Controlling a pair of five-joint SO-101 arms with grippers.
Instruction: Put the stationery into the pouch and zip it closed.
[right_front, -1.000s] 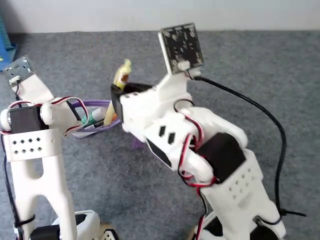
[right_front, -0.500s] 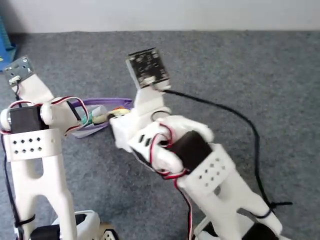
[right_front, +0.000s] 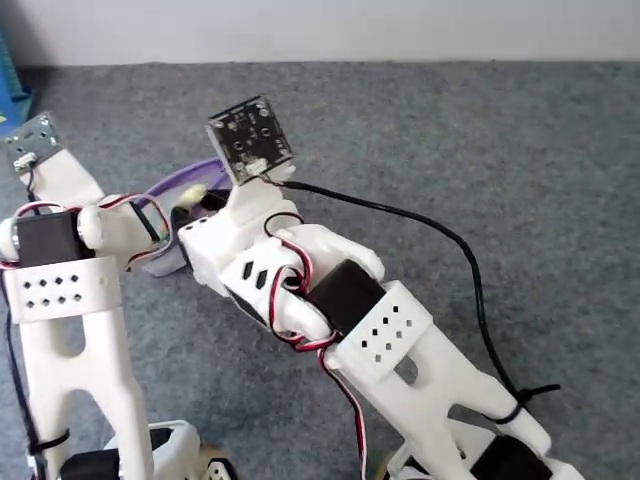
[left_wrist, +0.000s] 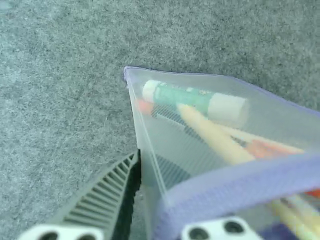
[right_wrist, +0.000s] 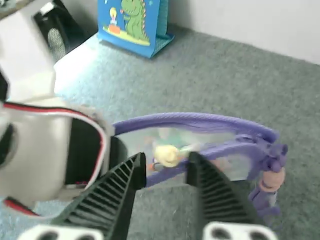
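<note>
Purple-trimmed pouch (left_wrist: 167, 145) — stationery (left_wrist: 200, 101) inside — pinched by left gripper (left_wrist: 150, 202).

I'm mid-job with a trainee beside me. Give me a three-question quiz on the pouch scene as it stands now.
1. True or false: the translucent purple-trimmed zip pouch is zipped closed.
2. Which lies inside the pouch? A) green-and-white glue stick B) metal scissors C) black stapler
3. Fill in: the ___ end effector sits open at the pouch's mouth.
Key: 1 false; 2 A; 3 right.
</note>
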